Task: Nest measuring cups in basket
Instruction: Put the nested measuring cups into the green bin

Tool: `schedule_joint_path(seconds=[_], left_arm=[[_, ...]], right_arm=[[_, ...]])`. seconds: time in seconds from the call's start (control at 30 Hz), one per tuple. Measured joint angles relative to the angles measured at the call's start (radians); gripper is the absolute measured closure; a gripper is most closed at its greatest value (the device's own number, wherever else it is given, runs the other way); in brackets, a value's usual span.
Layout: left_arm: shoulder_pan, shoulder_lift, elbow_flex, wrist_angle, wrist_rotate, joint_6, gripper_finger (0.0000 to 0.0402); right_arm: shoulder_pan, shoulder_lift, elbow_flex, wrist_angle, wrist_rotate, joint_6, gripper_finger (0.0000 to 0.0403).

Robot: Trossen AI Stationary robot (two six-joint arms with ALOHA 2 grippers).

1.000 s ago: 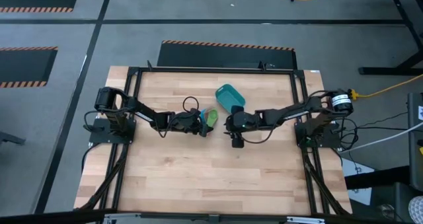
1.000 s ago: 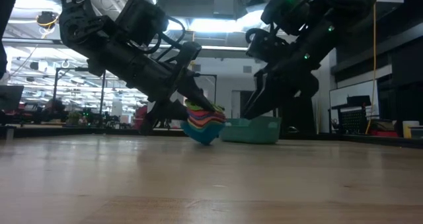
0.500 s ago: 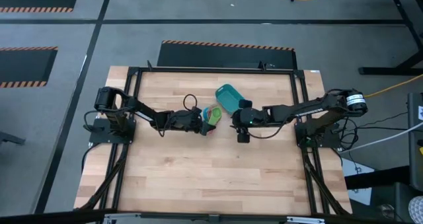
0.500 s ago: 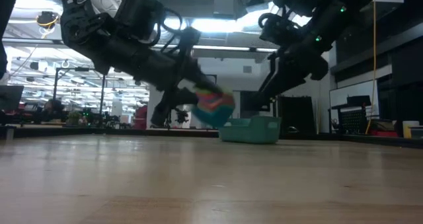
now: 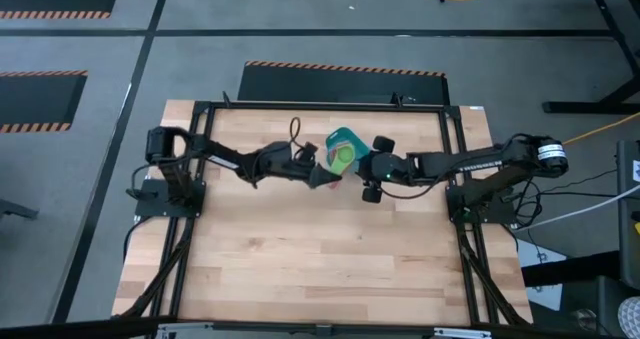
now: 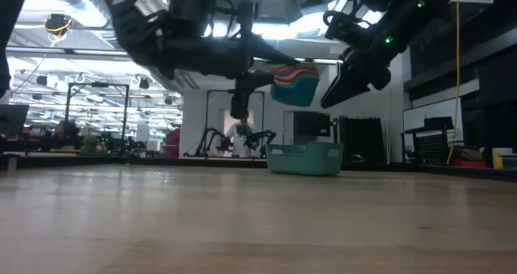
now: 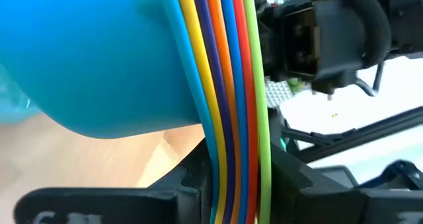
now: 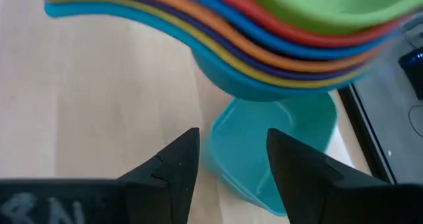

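Several measuring cups (image 6: 295,80) are nested in one stack, with a light blue bowl outermost and a green one innermost. The stack hangs above the teal basket (image 6: 305,158), which rests flat on the table near its far edge. My left gripper (image 5: 325,172) reaches in level from the left and is shut on the stack (image 5: 344,156). My right gripper (image 8: 228,168) stands open just right of the stack, slanting down, with nothing between its fingers. The basket (image 8: 277,145) lies beyond it. My left gripper pinches the stacked flat handles (image 7: 228,151) between its two fingers (image 7: 192,181), one on the light blue side and one on the green side, so all layers are clamped together. The fingers come in level from the table's left. The stack is lifted clear, bowls down, above the basket.
The black frame rail (image 5: 320,107) runs along the table's far edge just behind the basket (image 5: 338,137). The near half of the wooden table (image 5: 320,259) is bare wood. A cable loop (image 5: 296,129) rises from my left arm.
My left gripper has lifted the stack of cups off the table and carried it up and toward the far right, over the basket. The stack lay tipped on the wood and now hangs bowls down. My right gripper has risen and drawn back toward the table's right edge.
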Motion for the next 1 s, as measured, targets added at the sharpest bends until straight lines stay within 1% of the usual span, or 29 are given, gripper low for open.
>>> schedule_joint_path(seconds=[0.17,0.33,0.47,0.57,0.63,0.8,1.0], left_arm=[[0.07,0.0,0.054,-0.093,0.126,0.027,0.0318],[0.137,0.001,0.054,-0.172,0.179,0.049,0.0318],[0.182,0.032,0.054,-0.174,0.228,0.06,0.0318],[0.204,0.069,0.054,-0.161,0.259,0.055,0.0318],[0.213,0.099,0.053,-0.14,0.283,0.021,0.0318],[0.22,0.166,0.065,0.038,0.33,-0.066,0.0319],[0.22,0.259,0.162,0.061,0.407,-0.107,0.0319]], right_arm=[[-0.015,0.0,0.0,-0.005,0.0,0.0,0.0221],[-0.015,0.0,0.0,-0.005,-0.001,0.0,0.0221],[-0.015,0.0,0.0,-0.005,-0.001,0.0,0.0221],[-0.015,0.0,0.0,-0.004,-0.001,0.0,0.0221],[-0.015,0.001,0.0,-0.004,-0.001,0.0,0.0221],[-0.015,0.001,0.0,0.0,-0.001,0.0,0.0221],[-0.015,0.001,0.0,0.004,-0.001,0.0,0.0221]])
